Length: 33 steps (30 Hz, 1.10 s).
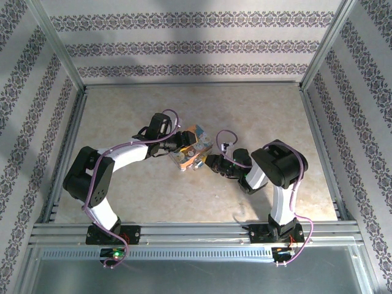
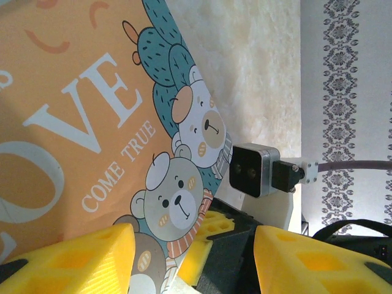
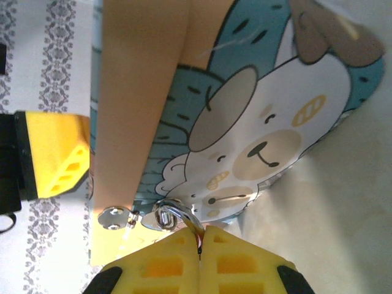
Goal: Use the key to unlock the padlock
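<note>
Left claw [image 1: 176, 147] grasps the orange-and-teal "LOVE" box [image 1: 193, 150] at mid-desk [image 1: 263, 110]. Right claw [image 3: 199, 237] is clenched on the curved silvery piece [image 3: 173, 214] at the box's edge

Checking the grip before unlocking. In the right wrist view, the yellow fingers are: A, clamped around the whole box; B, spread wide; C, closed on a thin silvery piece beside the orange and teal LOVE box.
C: the right gripper is shut with no gap, the curved silvery piece running into its seam beside the orange and teal box.
</note>
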Tool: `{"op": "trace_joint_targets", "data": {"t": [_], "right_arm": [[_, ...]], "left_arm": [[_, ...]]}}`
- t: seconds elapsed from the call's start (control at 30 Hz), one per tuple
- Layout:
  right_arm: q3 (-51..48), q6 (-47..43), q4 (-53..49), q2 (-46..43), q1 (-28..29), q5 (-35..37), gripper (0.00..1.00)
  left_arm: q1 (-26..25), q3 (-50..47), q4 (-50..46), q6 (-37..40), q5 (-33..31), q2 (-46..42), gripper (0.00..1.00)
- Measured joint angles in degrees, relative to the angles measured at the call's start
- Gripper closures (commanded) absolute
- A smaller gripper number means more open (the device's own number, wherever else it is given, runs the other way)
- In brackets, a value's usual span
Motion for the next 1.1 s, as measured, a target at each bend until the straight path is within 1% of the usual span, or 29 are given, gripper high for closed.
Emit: {"op": "trace_joint_targets", "data": {"t": [0.17, 0.37, 0.53, 0.67, 0.87, 0.97, 1.1], "right_arm": [[-0.13, 1.90, -0.07, -1.68, 0.00, 2.40, 0.97], [-1.84, 2.69, -0.20, -3.50, -0.85, 4.61, 0.99], [-5.11, 2.21, -0.09, -6.71, -2.60, 5.25, 0.99], [-6.25, 0.55, -2.95, -10.51, -3.41, 5.40, 1.00], [-6.29, -4.83, -13.88, -21.84, -4.17, 5.38, 1.00], [-5.42, -9.14, -22.84, -28.65, -4.55, 4.92, 1.00], [-2.05, -15.98, -38.05, -37.11, -4.52, 4.33, 1.00]], "left_arm": [[0.00, -1.40, 2.47, -0.04, 0.04, -0.50, 0.44], [0.00, -1.81, 2.47, -0.02, 0.00, -1.36, 0.40], [0.00, -2.01, -0.87, 0.13, -0.76, -3.56, 0.36], [0.07, -2.14, -3.21, 0.94, -1.66, -6.84, 0.33], [1.44, -4.20, -4.61, 2.78, -4.39, -13.90, 0.30], [2.54, -5.95, -6.75, 4.39, -6.97, -17.86, 0.28], [4.26, -8.98, -10.19, 6.97, -10.95, -24.13, 0.26]]}}
